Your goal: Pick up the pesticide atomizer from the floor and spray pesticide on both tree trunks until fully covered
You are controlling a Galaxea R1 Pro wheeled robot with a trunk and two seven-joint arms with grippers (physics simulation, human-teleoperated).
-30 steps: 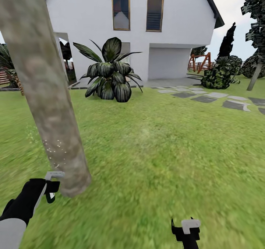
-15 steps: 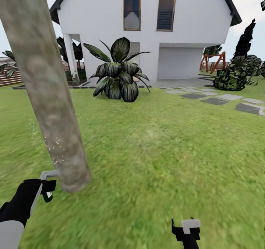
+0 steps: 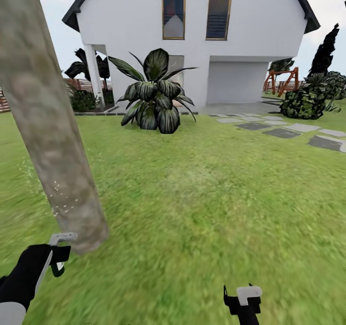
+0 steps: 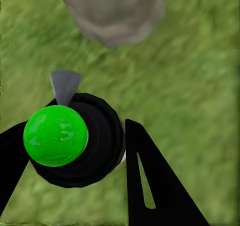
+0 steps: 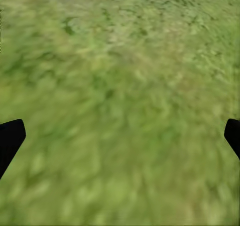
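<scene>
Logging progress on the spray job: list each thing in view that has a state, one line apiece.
left gripper: shut on the atomizer, nozzle toward the trunk
right gripper: open, empty, over grass
tree trunk: a few white pesticide specks near its base, mostly bare

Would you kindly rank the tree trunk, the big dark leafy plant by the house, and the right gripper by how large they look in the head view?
1. Tree trunk, much the largest, as it stands close to the camera.
2. Dark leafy plant.
3. Right gripper, smallest.
</scene>
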